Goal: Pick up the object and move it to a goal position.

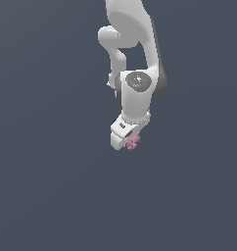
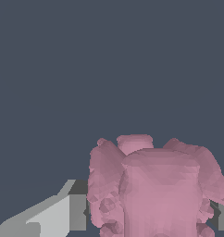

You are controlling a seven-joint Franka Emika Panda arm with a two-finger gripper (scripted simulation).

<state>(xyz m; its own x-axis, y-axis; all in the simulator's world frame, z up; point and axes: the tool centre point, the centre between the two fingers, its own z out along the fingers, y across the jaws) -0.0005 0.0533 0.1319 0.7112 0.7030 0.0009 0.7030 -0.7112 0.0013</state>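
Note:
The object [image 1: 133,142] is a tiny pink bumpy lump with small knobs. In the exterior view it pokes out from under the white hand of the arm, near the middle of the picture. My gripper [image 1: 130,144] is shut on it and points down and slightly toward the exterior view's right. In the wrist view the object [image 2: 155,185] looms large and close, pressed between a grey finger [image 2: 63,215] on one side and another finger's edge [image 2: 223,215] on the other. The fingertips themselves are partly visible at the lump's left and right sides.
The white arm [image 1: 135,54] reaches down from the upper middle of the exterior view. Around it there is only a plain dark grey-blue background, with no other objects, edges or goal marker showing.

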